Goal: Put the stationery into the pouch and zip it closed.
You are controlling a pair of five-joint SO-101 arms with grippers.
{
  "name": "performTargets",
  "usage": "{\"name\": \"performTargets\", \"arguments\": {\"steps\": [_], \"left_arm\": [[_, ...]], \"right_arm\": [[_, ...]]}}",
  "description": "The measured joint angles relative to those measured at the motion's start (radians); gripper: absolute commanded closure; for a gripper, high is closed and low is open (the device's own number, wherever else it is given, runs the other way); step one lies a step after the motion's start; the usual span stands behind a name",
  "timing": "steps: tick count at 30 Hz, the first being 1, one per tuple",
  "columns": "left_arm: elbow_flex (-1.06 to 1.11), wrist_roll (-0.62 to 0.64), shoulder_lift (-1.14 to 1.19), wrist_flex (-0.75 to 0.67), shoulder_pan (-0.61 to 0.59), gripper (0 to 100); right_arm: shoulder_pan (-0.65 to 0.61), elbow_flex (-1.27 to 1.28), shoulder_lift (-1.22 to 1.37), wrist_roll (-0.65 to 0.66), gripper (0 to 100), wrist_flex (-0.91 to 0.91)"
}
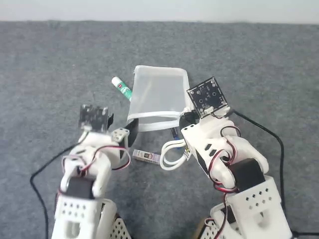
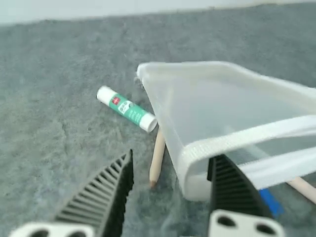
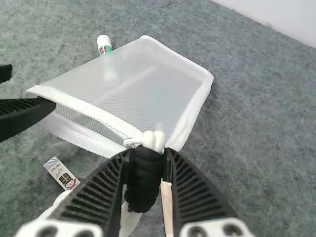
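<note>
Holding the mouth of the pouch [image 1: 157, 97] open looks to be the step in hand, with the filling not yet begun. The white mesh pouch lies at the centre of the high view, its mouth turned toward the two arms. The glue stick [image 1: 121, 88] lies on the grey mat just off its upper left corner, a pencil [image 2: 157, 158] runs along its left side, and a small flat packet [image 1: 146, 156] sits below the mouth. The right gripper [image 3: 147, 158] is clamped on a dark tab [image 3: 144, 173] knotted to the right corner of the mouth; I take that for the wrapped part of the pouch's white cord loop. The left gripper [image 2: 173, 158] has its jaws apart, straddling the left corner of the rim without pinching it. Both arms reach forward from the bottom of the high view, wrists raised, the right one bent inward over the pouch. As I judge it, the next move calls for the left arm to close its jaws on the left corner of the rim, while the right keeps the opening lifted.
</note>
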Motion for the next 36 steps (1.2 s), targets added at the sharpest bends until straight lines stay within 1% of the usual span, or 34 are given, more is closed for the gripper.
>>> {"name": "performTargets", "arguments": {"steps": [6, 9, 13, 17, 19, 21, 22, 26, 28, 33, 36], "left_arm": [[-0.074, 0.000, 0.278, -0.089, -0.018, 77], [-0.106, 0.005, 0.356, -0.104, -0.034, 83], [-0.133, 0.005, 0.385, -0.109, -0.043, 92], [-0.146, 0.005, 0.385, -0.109, -0.037, 98], [-0.169, 0.005, 0.385, -0.107, -0.037, 99], [-0.209, -0.008, 0.385, -0.068, -0.035, 99], [-0.230, -0.023, 0.385, -0.032, -0.035, 99], [-0.333, -0.035, 0.430, 0.072, -0.035, 99], [-0.384, -0.038, 0.480, 0.097, -0.041, 99], [-0.535, -0.012, 0.637, 0.187, -0.044, 99], [-0.632, 0.006, 0.700, 0.249, -0.043, 99]], "right_arm": [[0.000, 0.000, 0.000, 0.000, 99.3, 0.000], [-0.002, 0.000, 0.000, 0.000, 99.3, 0.000], [-0.002, 0.000, 0.000, 0.000, 99.3, 0.000], [-0.002, 0.000, 0.000, 0.000, 99.3, 0.000], [-0.002, 0.000, 0.000, 0.000, 99.3, 0.000], [-0.002, 0.000, 0.000, 0.002, 98.0, 0.000], [-0.002, 0.000, 0.000, 0.002, 95.2, 0.000], [-0.002, 0.000, 0.000, 0.002, 77.6, 0.000], [0.003, 0.009, 0.000, 0.002, 72.4, 0.000], [0.000, 0.026, 0.000, 0.002, 76.8, -0.002], [0.000, 0.026, 0.000, 0.002, 77.5, -0.006]]}}
